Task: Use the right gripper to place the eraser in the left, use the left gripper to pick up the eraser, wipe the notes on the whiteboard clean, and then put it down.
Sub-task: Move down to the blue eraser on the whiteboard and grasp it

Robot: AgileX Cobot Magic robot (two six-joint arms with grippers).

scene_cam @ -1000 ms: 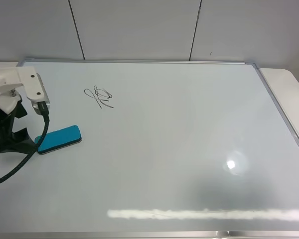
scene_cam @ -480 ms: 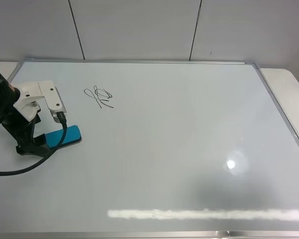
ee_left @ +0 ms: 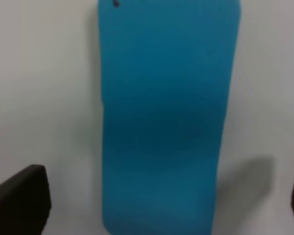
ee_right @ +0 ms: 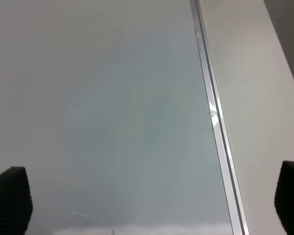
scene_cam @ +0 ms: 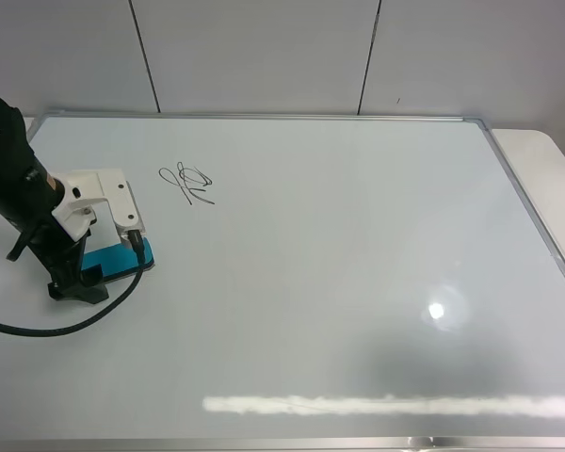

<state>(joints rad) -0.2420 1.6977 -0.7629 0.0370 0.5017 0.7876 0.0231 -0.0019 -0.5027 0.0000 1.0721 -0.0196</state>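
Spread left gripper (ee_left: pixel 159 200) wide astride teal eraser (ee_left: pixel 161 112), kept notes (scene_cam: pixel 188 184) unwiped beyond it, parted right gripper (ee_right: pixel 147 200) above whiteboard (scene_cam: pixel 358 264) frame.

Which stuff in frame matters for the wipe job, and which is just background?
Job: eraser, whiteboard, notes, left pincer (open, either side of the eraser), right pincer (open).
Background: table beside the board, wall panels.
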